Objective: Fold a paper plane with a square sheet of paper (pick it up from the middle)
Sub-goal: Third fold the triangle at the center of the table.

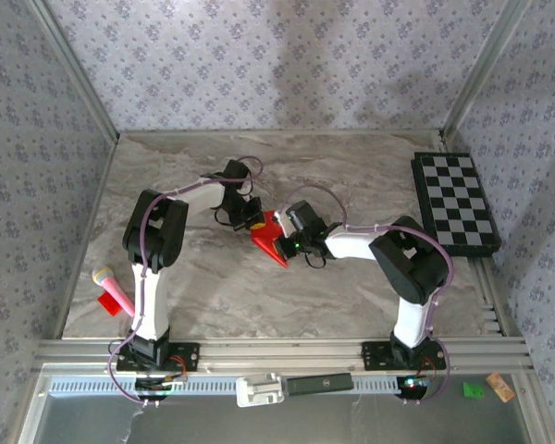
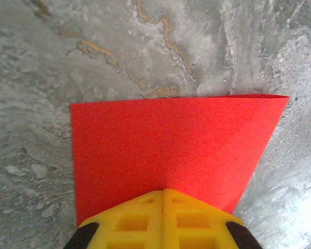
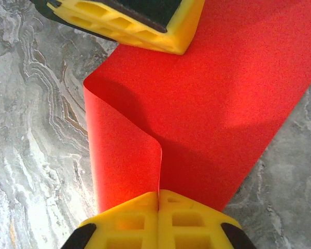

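Observation:
The square sheet of paper [image 1: 270, 242] is bright red and sits mid-table, bent between the two grippers. In the left wrist view the red sheet [image 2: 171, 145] spreads out from my left gripper [image 2: 162, 191], whose yellow jaws are pressed together on its near edge. My right gripper [image 3: 158, 193] is shut on the opposite edge, where the sheet [image 3: 217, 98] curls up into a loose fold. The left gripper's yellow fingers [image 3: 140, 23] show at the sheet's far side. From above, the left gripper [image 1: 252, 220] and right gripper [image 1: 291, 242] face each other across the paper.
A black-and-white chequered board [image 1: 458, 203] lies at the right edge. A pink microphone-like toy [image 1: 113, 289] and a small red scrap [image 1: 108, 303] lie at the front left. Patterned walls close in three sides. A white and black item [image 1: 291, 387] rests on the front rail.

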You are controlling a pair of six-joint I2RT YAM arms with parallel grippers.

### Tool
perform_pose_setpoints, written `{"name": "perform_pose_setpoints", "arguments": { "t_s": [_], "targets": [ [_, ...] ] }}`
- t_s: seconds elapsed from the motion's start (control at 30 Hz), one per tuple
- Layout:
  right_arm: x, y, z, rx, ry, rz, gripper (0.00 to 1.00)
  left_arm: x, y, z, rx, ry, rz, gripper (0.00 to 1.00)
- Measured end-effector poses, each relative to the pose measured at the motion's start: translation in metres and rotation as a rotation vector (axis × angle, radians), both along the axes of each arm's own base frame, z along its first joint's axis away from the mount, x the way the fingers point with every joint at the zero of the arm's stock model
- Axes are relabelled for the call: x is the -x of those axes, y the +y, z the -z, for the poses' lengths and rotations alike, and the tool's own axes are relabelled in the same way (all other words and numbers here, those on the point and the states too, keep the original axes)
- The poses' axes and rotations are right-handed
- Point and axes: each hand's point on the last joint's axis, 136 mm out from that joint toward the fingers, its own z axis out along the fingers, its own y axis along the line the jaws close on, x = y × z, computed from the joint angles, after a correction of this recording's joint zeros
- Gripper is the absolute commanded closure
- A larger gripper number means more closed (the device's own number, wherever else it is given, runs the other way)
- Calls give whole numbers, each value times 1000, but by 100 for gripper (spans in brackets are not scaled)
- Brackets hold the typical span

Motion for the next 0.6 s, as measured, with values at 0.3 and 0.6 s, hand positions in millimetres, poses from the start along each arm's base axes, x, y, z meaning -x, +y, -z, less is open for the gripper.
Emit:
{"name": "perform_pose_setpoints", "arguments": {
  "t_s": [0.3, 0.6],
  "targets": [
    [1, 1, 1, 0, 13, -7, 96, 0, 0, 0, 0, -1, 1, 98],
    [2, 1, 4, 3, 25, -9, 96, 0, 0, 0, 0, -1, 1, 97]
  ]
}}
